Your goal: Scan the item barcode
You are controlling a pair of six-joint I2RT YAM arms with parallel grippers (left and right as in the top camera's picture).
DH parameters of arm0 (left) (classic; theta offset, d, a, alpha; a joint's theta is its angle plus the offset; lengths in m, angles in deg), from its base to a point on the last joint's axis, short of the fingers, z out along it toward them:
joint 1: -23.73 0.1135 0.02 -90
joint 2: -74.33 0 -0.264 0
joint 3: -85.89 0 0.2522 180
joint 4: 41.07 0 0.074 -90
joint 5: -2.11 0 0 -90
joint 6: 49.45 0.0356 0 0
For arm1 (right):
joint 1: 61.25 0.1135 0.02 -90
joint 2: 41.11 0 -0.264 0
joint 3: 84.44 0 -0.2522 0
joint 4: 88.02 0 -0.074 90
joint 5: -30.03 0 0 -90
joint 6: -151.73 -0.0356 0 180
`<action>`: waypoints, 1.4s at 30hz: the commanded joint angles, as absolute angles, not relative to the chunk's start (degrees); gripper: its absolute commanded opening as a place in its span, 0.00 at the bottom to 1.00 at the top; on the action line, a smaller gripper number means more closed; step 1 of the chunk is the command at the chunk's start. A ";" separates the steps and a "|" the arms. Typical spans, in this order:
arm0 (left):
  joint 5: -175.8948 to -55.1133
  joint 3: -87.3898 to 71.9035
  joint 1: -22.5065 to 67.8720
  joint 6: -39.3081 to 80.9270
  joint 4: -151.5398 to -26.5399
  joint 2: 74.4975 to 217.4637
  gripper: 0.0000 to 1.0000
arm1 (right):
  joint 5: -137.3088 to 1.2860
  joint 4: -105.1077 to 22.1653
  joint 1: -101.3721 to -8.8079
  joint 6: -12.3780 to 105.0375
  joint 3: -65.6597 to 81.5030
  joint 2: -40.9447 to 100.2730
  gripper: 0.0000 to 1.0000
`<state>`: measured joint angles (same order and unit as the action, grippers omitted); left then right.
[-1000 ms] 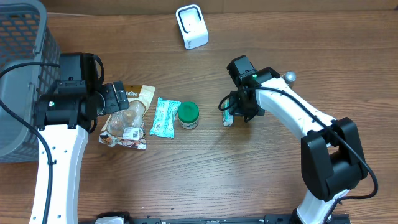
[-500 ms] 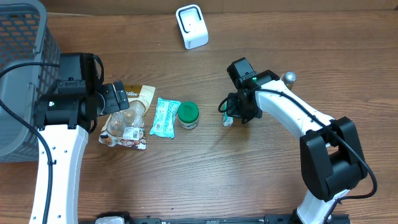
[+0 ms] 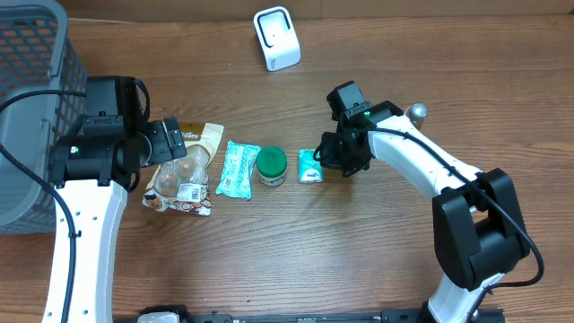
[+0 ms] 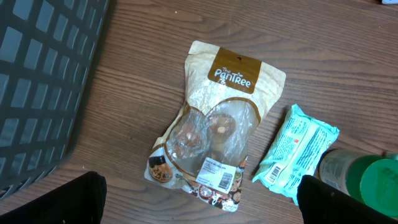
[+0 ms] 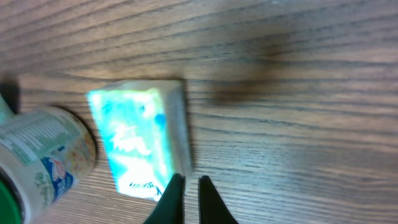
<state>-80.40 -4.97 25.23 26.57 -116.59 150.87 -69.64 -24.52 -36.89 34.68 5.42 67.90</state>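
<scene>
A small teal carton lies flat on the wooden table, just right of a green-lidded jar. In the right wrist view the carton lies beside the tips of my right gripper. Its jaws are parted by a narrow gap with only bare wood between them. In the overhead view that gripper hovers at the carton's right edge. The white barcode scanner stands at the back of the table. My left gripper is wide open above a clear snack pouch and holds nothing.
A teal wrapped pack lies between the pouch and the jar. A grey mesh basket fills the far left corner. Bare wood stretches along the front and right of the table.
The teal carton, standing upright by my closed right gripper before, now lies flat a little further left beside the jar. The right jaws have parted slightly. The left arm is unchanged.
</scene>
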 commanded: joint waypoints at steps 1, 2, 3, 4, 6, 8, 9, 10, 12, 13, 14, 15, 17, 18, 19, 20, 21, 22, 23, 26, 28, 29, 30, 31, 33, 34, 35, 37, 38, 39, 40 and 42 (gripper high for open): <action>-80.45 -5.75 25.10 25.96 -116.50 151.15 1.00 | -70.34 -25.22 -37.18 35.23 5.66 66.48 0.41; -80.45 -5.75 25.10 25.96 -116.50 151.15 1.00 | -70.34 -25.35 -37.18 35.23 5.66 66.48 0.53; -80.45 -5.75 25.10 25.96 -116.50 151.15 1.00 | -70.34 -25.33 -37.18 35.23 5.66 66.48 0.56; -80.45 -5.75 25.10 25.96 -116.50 151.15 0.99 | -70.34 -25.35 -37.18 35.23 5.66 66.48 0.56; -80.45 -5.75 25.10 25.96 -116.50 151.15 0.99 | -70.27 -25.37 -37.18 35.25 5.66 66.48 0.56; -80.45 -5.75 25.10 25.96 -116.50 151.15 1.00 | -69.66 -25.61 -37.18 35.86 5.66 66.48 0.49; -80.45 -5.75 25.10 25.96 -116.48 151.15 1.00 | -69.68 -25.85 -37.18 37.24 5.66 66.48 0.45; -80.42 -5.75 25.10 25.96 -116.50 151.15 1.00 | -69.68 -26.12 -37.18 38.55 5.66 66.48 0.42; -80.42 -5.75 25.10 25.96 -116.50 151.15 1.00 | -69.71 -26.47 -37.18 39.77 5.66 66.48 0.40; -80.45 -5.75 25.10 25.96 -116.50 151.15 0.99 | -69.73 -26.44 -37.18 39.75 5.66 66.48 0.39; -80.42 -5.75 25.10 25.96 -116.50 151.15 0.99 | -69.71 -26.42 -37.18 39.75 5.66 66.50 0.39; -80.45 -5.75 25.10 25.96 -116.50 151.15 0.99 | -69.73 -26.42 -37.16 39.75 5.68 66.53 0.38; -80.42 -5.75 25.10 25.96 -116.50 151.15 1.00 | -69.73 -26.44 -37.18 39.75 5.66 66.55 0.36; -80.45 -5.75 25.10 25.96 -116.50 151.15 0.99 | -69.73 -26.49 -37.18 39.73 5.68 66.59 0.35; -80.45 -5.75 25.10 25.96 -116.50 151.15 1.00 | -69.73 -26.53 -37.16 39.73 5.68 66.61 0.34; -80.45 -5.75 25.10 25.96 -116.50 151.15 1.00 | -69.75 -26.64 -37.16 39.73 5.68 66.70 0.35; -80.45 -5.75 25.10 25.96 -116.50 151.15 1.00 | -69.75 -26.68 -37.16 39.73 5.68 66.70 0.34; -80.45 -5.75 25.10 25.96 -116.50 151.15 1.00 | -69.97 -26.88 -37.16 39.75 5.68 66.94 0.35; -80.45 -5.75 25.10 25.96 -116.50 151.15 0.99 | -70.21 -27.01 -37.16 39.75 5.68 66.98 0.35; -80.42 -5.75 25.10 25.96 -116.50 151.15 1.00 | -71.72 -27.84 -37.16 39.73 5.68 68.03 0.34; -80.42 -5.75 25.10 25.96 -116.50 151.15 1.00 | -72.48 -28.17 -37.16 39.73 5.68 68.89 0.34; -80.45 -5.75 25.10 25.96 -116.50 151.15 0.99 | -73.01 -28.37 -37.16 39.75 5.68 69.43 0.34; -80.42 -5.75 25.10 25.96 -116.50 151.15 1.00 | -73.27 -28.56 -37.16 39.73 5.68 70.15 0.34; -80.42 -5.75 25.10 25.96 -116.50 151.15 1.00 | -73.55 -28.63 -37.11 39.73 5.68 70.55 0.34; -80.45 -5.75 25.10 25.96 -116.50 151.15 0.99 | -74.12 -29.00 -37.09 39.73 5.68 71.84 0.34; -80.45 -5.75 25.10 25.96 -116.50 151.15 0.99 | -74.27 -29.11 -37.09 39.73 5.68 72.43 0.33; -80.45 -5.75 25.10 25.96 -116.50 151.15 0.99 | -74.25 -29.20 -37.09 39.73 5.68 73.02 0.33; -80.45 -5.75 25.10 25.96 -116.50 151.15 1.00 | -74.25 -29.24 -37.09 39.71 5.68 74.11 0.33; -80.45 -5.75 25.10 25.96 -116.50 151.15 1.00 | -74.27 -29.29 -37.09 39.69 5.68 74.61 0.33; -80.45 -5.75 25.10 25.96 -116.50 151.15 1.00 | -74.54 -29.40 -37.09 39.71 5.68 74.81 0.33; -80.45 -5.75 25.10 25.96 -116.50 151.15 1.00 | -74.69 -29.44 -37.11 39.73 5.68 74.92 0.33; -80.45 -5.75 25.10 25.96 -116.50 151.15 0.99 | -74.69 -29.57 -37.11 39.71 5.66 74.94 0.30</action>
<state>-80.40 -4.97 25.23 26.57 -116.59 150.87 -74.27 -29.44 -36.89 39.31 5.42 74.07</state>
